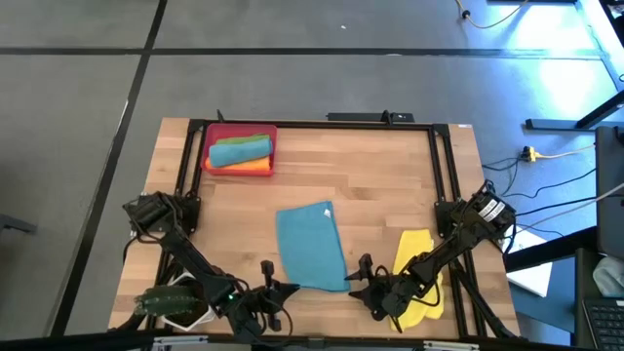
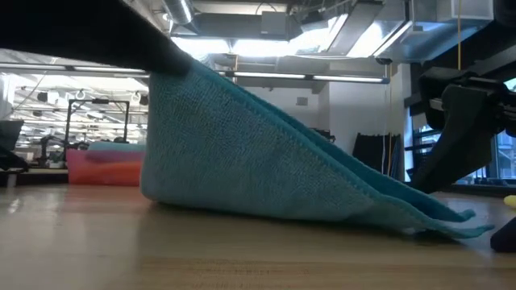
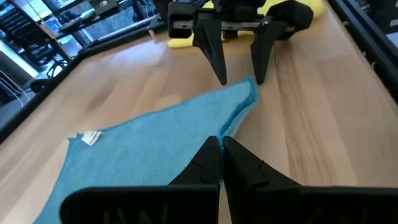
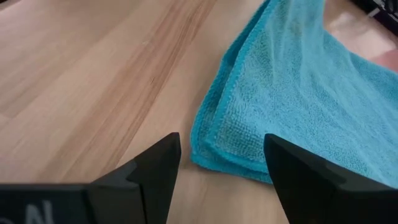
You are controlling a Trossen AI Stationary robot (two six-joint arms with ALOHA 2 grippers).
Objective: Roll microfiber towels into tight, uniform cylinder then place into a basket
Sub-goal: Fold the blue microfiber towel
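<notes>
Red basket [image 1: 208,148]: rolled teal, green, orange towels [image 1: 241,152].

Teal towel [image 1: 312,249], one corner lifted

Open wood between the teal towel [image 1: 311,248] and the basket [image 1: 240,150] at the far-left corner: clear lane. Near edge is crowded: left gripper [image 1: 280,289] pinched on the towel's near edge, right gripper [image 1: 363,277] spread just beside its other near corner, yellow towel [image 1: 417,278] under the right arm, white pot [image 1: 178,304] near-left.
</notes>
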